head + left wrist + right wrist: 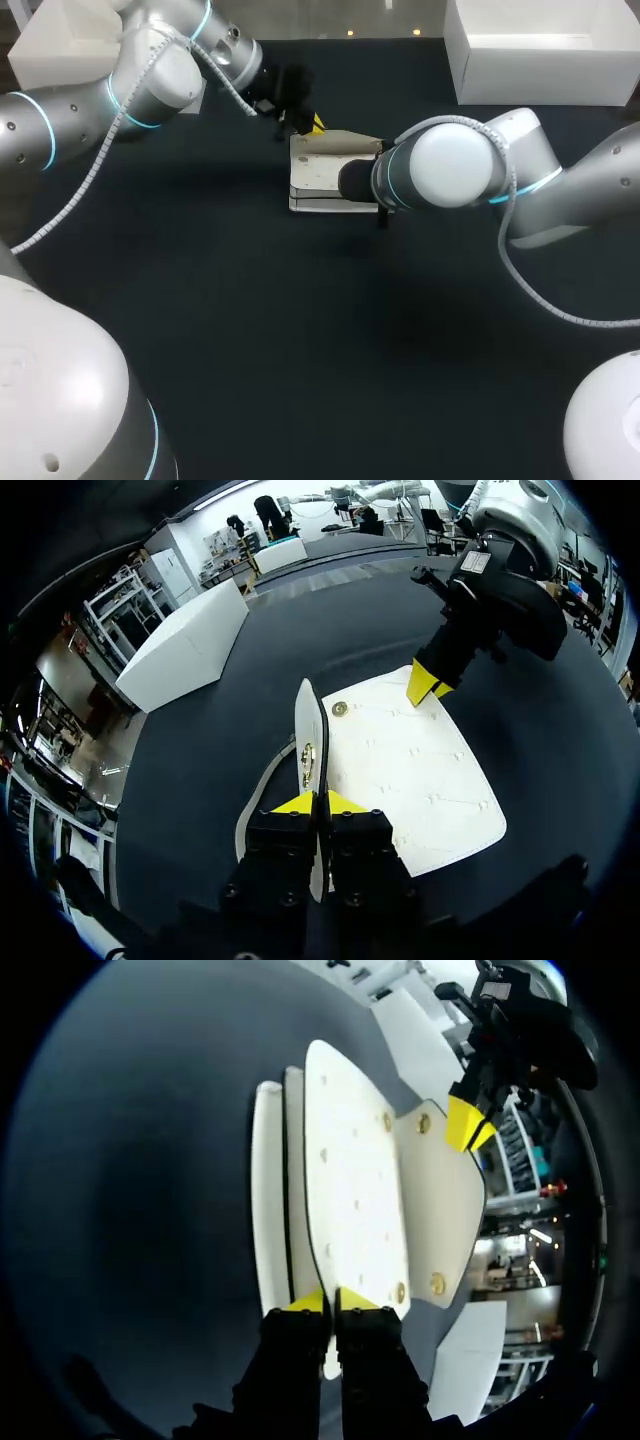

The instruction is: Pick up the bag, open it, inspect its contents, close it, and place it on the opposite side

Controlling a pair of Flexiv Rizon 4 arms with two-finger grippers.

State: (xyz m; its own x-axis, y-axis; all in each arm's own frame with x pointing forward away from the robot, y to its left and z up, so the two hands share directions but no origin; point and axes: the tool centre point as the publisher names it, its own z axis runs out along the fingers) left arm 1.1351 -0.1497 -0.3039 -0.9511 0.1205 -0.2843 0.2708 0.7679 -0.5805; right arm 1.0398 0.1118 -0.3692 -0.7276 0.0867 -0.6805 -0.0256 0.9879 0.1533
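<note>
A white quilted bag (318, 178) lies flat on the dark table, back of centre. My left gripper (312, 125) is at the bag's far edge, shut on the thin raised flap (307, 730), which stands on edge between its yellow tips (318, 802). The flap (440, 1195) with gold studs is folded away from the bag's body (350, 1180). My right gripper (330, 1302) is shut on the bag's body at the opposite edge. In the head view my right arm's wrist (450, 165) hides that gripper. Its yellow tips (430, 683) show in the left wrist view.
A large white box (540, 50) stands at the back right of the table, and a second white box (60, 50) at the back left. Dark tabletop (320, 330) stretches in front of the bag.
</note>
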